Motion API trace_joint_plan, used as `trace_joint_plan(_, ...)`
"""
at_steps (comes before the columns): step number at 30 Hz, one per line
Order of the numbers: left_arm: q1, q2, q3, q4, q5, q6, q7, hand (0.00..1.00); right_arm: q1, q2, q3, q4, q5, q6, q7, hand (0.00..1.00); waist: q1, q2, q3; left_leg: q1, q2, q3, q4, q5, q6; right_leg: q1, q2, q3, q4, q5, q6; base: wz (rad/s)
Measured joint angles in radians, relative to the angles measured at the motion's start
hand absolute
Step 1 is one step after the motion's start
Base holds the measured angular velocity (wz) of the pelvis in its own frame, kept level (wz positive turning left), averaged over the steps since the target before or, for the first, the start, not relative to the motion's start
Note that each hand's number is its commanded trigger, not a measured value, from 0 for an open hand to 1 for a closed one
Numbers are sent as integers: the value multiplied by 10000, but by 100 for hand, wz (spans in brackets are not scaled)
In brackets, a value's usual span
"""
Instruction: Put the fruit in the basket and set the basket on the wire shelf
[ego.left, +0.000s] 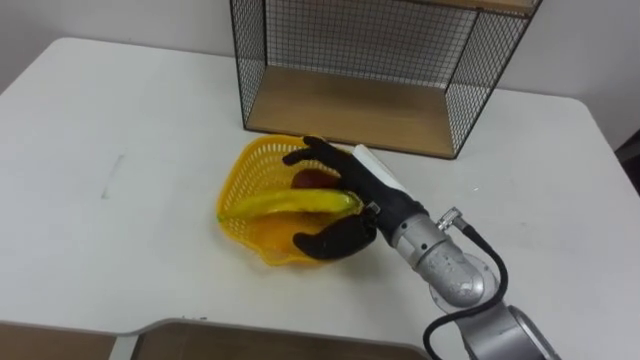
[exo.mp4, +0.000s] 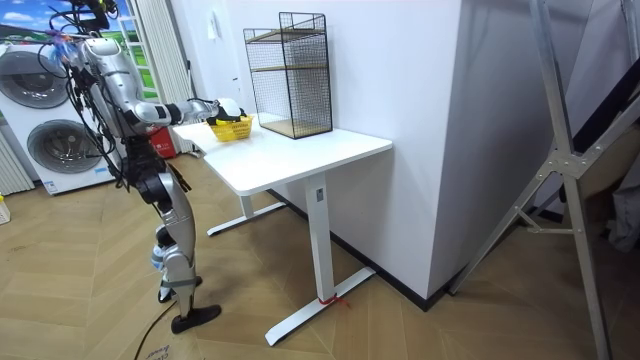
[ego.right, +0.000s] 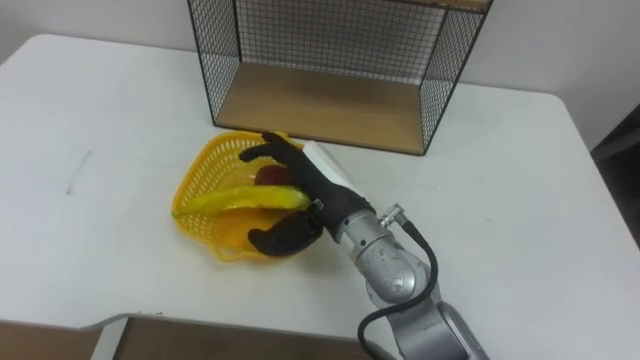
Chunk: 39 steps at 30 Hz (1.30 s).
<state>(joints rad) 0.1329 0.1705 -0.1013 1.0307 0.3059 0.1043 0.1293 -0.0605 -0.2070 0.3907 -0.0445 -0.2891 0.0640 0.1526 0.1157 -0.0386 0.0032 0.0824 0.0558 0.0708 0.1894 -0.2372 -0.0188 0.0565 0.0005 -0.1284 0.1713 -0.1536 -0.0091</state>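
A yellow mesh basket (ego.left: 243, 170) sits on the white table (ego.left: 120, 150), just in front of the wire shelf (ego.left: 350, 112). A yellow banana (ego.left: 290, 204) lies across the basket, and a red fruit (ego.left: 312, 179) rests inside behind it. My right hand (ego.left: 378, 197) reaches in from the lower right and is over the basket. Its fingers (ego.left: 305, 156) stretch above the banana toward the far rim, its thumb (ego.left: 335, 240) sits by the near rim, and the banana's right end is at the palm. In the room view I stand at the table's end, one arm stretched to the basket (exo.mp4: 231, 128).
The wire shelf (exo.mp4: 290, 75) has a wooden floor and an open front facing the basket, with a second level above. Bare table top stretches to the left and right of the basket. The table's near edge (ego.left: 200, 322) is close below it.
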Motion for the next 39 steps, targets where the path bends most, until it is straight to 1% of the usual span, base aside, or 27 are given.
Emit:
trace_joint_plan(7, 3, -13, 7, -198, -20, -4, 189, 0, 63, 5, -2, 0, 4, -16, -19, 0, -20, 19, 6, 0, 0, 1, -13, 0, 0, -4, -1, -21, -5, 0, 0, 0)
trace_joint_plan(11, 76, -72, 2, -322, -365, -6, 395, 0, 131, 13, -23, 2, 123, 9, -44, 0, -27, 19, 4, 13, 0, -10, -19, 0, -1, 6, 2, -26, -5, 0, 0, 0)
trace_joint_plan(12, 93, -72, 3, -322, -403, -6, 416, 0, 192, 33, -60, 1, 165, 6, -56, 0, -49, 21, 3, 23, 0, -10, -18, 0, -1, 15, 2, -26, -6, 0, 0, 0)
trace_joint_plan(14, 196, -75, 5, -328, -406, -7, 549, 0, 457, 220, -305, 45, 425, -3, -89, 0, -58, 45, 18, 102, 0, -6, -26, 0, -1, 87, 0, -26, -17, 0, 0, 0)
trace_joint_plan(19, 245, -77, 11, -329, -406, -15, 583, 0, 677, 266, -481, 274, 547, -2, -57, 0, -77, 65, 16, 163, 0, 25, -62, 0, 0, 133, 0, -24, -11, -1, 1, 0)
trace_joint_plan(21, 243, -89, 12, -329, -408, -55, 592, 0, 775, 276, -606, 345, 550, 21, 29, 0, -83, 71, 17, 155, 1, 26, -88, 0, -1, 135, 2, -20, -6, 0, 0, 0)
trace_joint_plan(23, 258, -87, 11, -305, -408, -125, 601, 0, 829, 198, -641, 344, 548, 29, 31, 0, -81, 76, 20, 155, 2, 31, -86, 2, -4, 133, 6, -18, -4, 0, 0, 0)
trace_joint_plan(28, 272, -107, 10, -301, -410, -314, 600, 0, 800, 237, -748, 168, 395, 20, 21, 0, -109, 79, 14, 149, 1, 73, -122, 3, -5, 96, 9, 8, -3, 0, 0, 0)
trace_joint_plan(30, 279, -107, 15, -301, -407, -439, 600, 0, 801, 303, -950, -117, 392, 3, 21, 0, -113, 57, 1, 152, 1, 81, -163, 5, -3, 75, 12, 14, -8, 0, 0, 0)
trace_joint_plan(32, 278, -107, 10, -301, -419, -483, 601, 0, 769, 332, -1052, -320, 422, -87, 12, 0, -118, 51, -4, 153, 1, 91, -172, 9, -1, 54, 15, 30, -11, 0, 0, 0)
trace_joint_plan(33, 274, -107, 6, -300, -428, -521, 608, 0, 758, 334, -1064, -479, 446, -95, 12, 0, -119, -5, -41, 146, 1, 109, -162, 21, 2, 25, 15, 41, -11, 0, 0, -3)
trace_joint_plan(35, 279, -106, 9, -235, -596, -628, 641, 0, 762, 366, -1064, -686, 452, -105, 11, 0, -129, 43, -10, 154, 0, 129, -164, 24, 3, 24, 27, 124, -20, 0, 1, -4)
trace_joint_plan(37, 324, -76, 14, -169, -620, -684, 644, 0, 757, 368, -1080, -903, 483, -113, 9, 0, -152, 55, -4, 164, 0, 155, -177, 24, 5, 15, 35, 187, -29, 2, 4, -5)
trace_joint_plan(39, 439, -36, 25, -160, -604, -697, 644, 0, 663, 386, -1094, -942, 558, -224, 1, 0, -272, 70, 5, 165, 0, 172, -186, 24, 5, 2, 36, 213, -33, 3, 5, -2)
